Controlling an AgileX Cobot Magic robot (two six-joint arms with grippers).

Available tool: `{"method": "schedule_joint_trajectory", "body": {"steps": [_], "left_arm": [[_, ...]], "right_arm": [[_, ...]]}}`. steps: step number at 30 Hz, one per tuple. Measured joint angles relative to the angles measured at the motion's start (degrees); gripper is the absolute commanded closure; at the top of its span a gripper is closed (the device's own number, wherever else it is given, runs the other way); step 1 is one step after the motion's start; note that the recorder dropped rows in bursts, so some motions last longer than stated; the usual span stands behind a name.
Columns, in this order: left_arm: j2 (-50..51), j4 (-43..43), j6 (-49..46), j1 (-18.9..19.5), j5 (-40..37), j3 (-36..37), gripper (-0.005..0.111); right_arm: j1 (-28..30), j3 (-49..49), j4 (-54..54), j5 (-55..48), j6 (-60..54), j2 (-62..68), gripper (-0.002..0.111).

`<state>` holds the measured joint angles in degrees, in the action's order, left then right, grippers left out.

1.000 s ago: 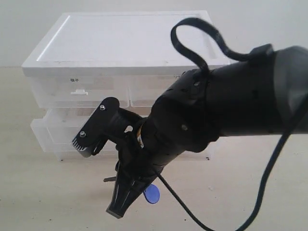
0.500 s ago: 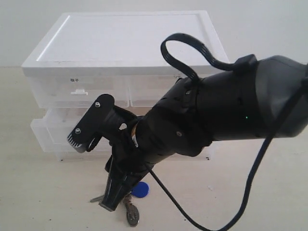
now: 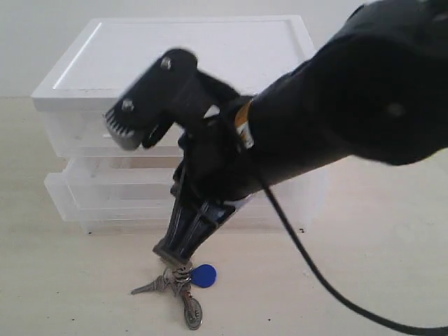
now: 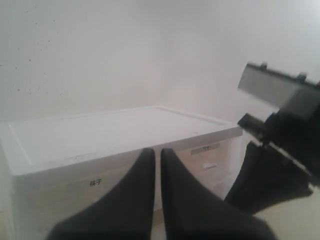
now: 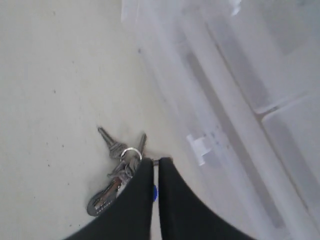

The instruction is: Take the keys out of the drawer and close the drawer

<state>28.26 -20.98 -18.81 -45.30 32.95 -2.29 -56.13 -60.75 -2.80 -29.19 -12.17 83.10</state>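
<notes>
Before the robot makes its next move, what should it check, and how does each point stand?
1. Keys out of the drawer, lying on the table: ok.
2. Right fingers free of the keys: shut just above them, contact unclear: cannot tell.
3. Left fingers empty: shut, holding nothing: ok.
4. Lower drawer closed: it seems to stick out past the tier above: not ok.
5. Keys clear of the drawer front: they lie apart from it: ok.
</notes>
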Motion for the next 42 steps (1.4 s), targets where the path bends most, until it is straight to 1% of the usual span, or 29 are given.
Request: {"method": "schedule_joint_trajectory", "body": {"steps": [10, 19, 27, 37, 39, 40, 41, 42], "left_arm": [[0.0, 0.0, -1.4, 0.0, -2.6, 0.0, 0.102], [0.0, -0.1, -0.1, 0.0, -2.7, 0.0, 0.102], [0.0, -0.1, 0.5, 0.0, -3.0, 0.0, 0.102], [-1.0, -0.1, 0.5, 0.1, -3.1, 0.0, 0.102], [-4.0, -0.1, 0.6, 2.4, -3.4, 0.0, 0.102], [-6.4, -0.1, 0.6, 5.3, -3.4, 0.0, 0.102], [-7.9, -0.1, 0.6, 7.0, -3.4, 0.0, 0.102], [-11.1, -0.1, 0.6, 10.7, -3.4, 0.0, 0.102]], "right_arm": [[0.0, 0.1, 0.0, -1.4, 1.0, -18.8, 0.108], [0.0, 0.1, 0.0, -8.0, 1.7, -31.8, 0.108], [0.0, 0.1, -0.1, -10.3, 1.7, -37.1, 0.108], [0.0, 0.1, 0.5, -11.2, 2.3, -37.7, 0.108], [0.0, 0.1, 0.5, -11.2, 2.3, -37.7, 0.108], [0.0, 0.1, 0.6, -11.2, 2.3, -37.7, 0.108], [0.0, 0.1, 0.7, -11.2, 2.3, -37.7, 0.108], [0.0, 0.1, 0.7, -11.2, 2.3, -37.7, 0.108]]}}
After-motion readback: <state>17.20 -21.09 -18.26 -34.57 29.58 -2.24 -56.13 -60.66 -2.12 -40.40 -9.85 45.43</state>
